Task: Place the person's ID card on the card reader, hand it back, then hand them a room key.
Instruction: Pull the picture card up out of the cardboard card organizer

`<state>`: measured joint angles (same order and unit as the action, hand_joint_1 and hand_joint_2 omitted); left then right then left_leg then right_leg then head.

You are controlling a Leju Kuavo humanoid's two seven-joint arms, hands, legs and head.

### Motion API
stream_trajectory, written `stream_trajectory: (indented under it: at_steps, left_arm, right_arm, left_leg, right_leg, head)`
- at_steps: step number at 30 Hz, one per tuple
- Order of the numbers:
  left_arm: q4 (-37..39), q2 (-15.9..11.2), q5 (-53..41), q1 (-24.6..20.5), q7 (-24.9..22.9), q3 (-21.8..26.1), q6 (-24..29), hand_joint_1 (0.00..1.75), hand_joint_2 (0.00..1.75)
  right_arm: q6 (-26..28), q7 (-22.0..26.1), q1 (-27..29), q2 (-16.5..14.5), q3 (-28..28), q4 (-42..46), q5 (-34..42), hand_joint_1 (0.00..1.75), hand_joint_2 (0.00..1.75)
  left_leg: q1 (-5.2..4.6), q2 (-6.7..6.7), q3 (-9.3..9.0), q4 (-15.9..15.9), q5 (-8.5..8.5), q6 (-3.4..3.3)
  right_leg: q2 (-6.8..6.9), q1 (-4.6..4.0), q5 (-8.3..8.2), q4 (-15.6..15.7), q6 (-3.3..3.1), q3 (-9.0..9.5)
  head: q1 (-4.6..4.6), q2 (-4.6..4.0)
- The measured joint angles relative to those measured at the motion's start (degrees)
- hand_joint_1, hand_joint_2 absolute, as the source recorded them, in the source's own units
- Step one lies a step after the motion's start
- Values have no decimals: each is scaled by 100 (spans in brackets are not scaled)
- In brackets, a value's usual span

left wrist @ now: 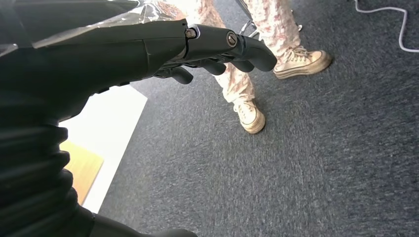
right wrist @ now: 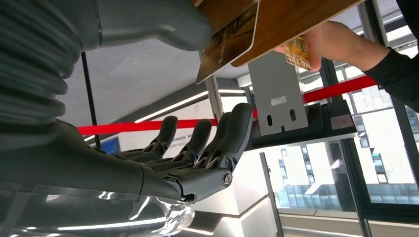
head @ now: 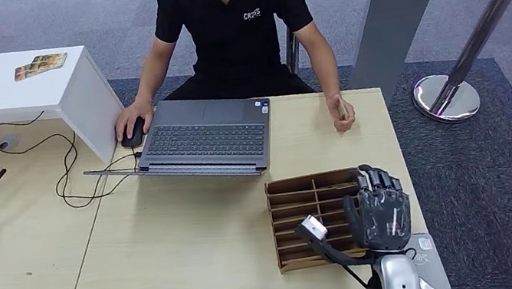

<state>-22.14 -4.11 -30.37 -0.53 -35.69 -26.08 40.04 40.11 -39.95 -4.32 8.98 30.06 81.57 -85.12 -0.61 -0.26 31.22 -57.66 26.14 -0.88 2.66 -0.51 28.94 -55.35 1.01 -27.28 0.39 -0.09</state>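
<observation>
Wooden desk [head: 200, 254] (person [head: 234, 24] holds card [right wrist: 297, 52]).

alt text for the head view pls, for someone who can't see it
The robot's right hand is raised, fingers apart and empty, beside a cardboard divider box on a wooden table. Across the table a seated person holds a card in one hand and rests the other on a mouse beside an open laptop.

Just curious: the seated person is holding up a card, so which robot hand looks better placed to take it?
Probably the right hand: it's raised over the table near the person's card. The left hand hangs over carpet.
</observation>
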Motion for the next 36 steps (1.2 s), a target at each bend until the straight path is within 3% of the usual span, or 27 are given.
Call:
stream_trajectory:
  at_steps: [25, 36]
  left_arm:
    - [0, 0, -23, 0, 15, 0, 0, 0, 175]
    - [0, 0, -34, 1, 15, 1, 0, 0, 175]
  right_arm:
    - [0, 64, -74, -9, 130, -144, 75, 74, 175]
    - [0, 81, -80, -9, 149, -166, 75, 96, 175]
  left_leg:
    - [0, 0, 0, 0, 0, 0]
    - [0, 0, 0, 0, 0, 0]
  right_leg:
    - [0, 0, 0, 0, 0, 0]
    - [0, 0, 0, 0, 0, 0]
  head:
    - [1, 0]
    - [1, 0]
